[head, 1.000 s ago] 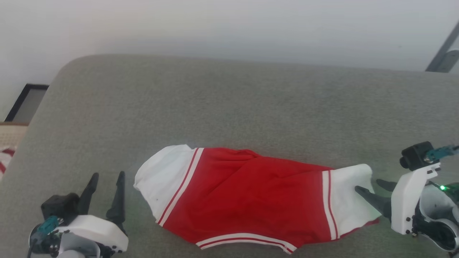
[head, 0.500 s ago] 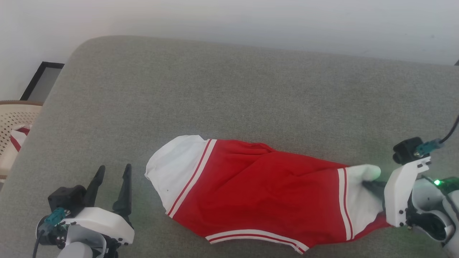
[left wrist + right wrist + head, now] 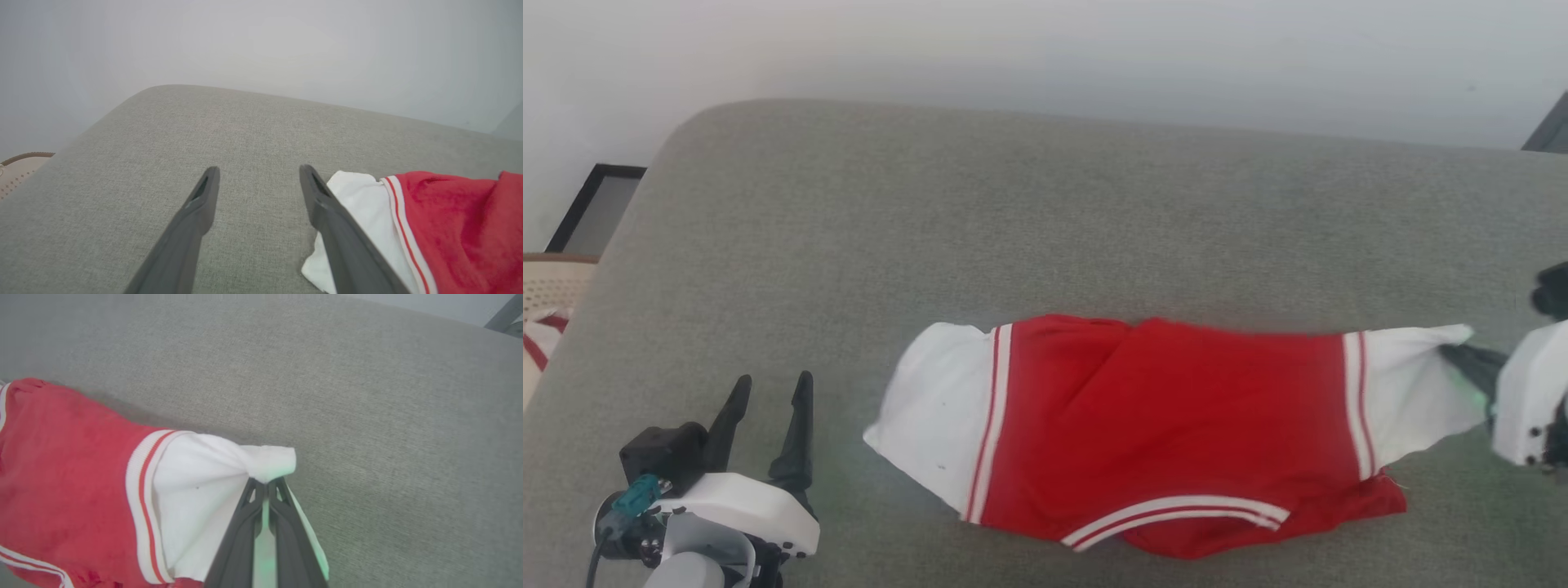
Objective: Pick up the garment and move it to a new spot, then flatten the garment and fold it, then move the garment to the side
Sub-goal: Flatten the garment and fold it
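The garment (image 3: 1168, 425) lies across the grey cushion, a red body with white sleeves at both ends and striped trim. My right gripper (image 3: 1454, 353) is shut on the edge of the garment's right white sleeve (image 3: 269, 463), and the cloth there is pulled taut and lifted a little. In the right wrist view the two fingers pinch the sleeve fabric (image 3: 196, 490) between them. At the lower left my left gripper (image 3: 772, 392) stands open, holding nothing, a short way left of the other white sleeve (image 3: 359, 204). The garment's lettering is hidden.
The grey cushion (image 3: 1045, 229) has a rounded far edge against a pale wall, with bare fabric behind and left of the garment. A woven basket (image 3: 543, 282) and a dark frame (image 3: 592, 204) lie off the cushion's left side.
My right gripper closed on the right sleeve and drew it to the right and up, stretching the garment out. The left gripper stayed open in place. The camera shifted slightly.
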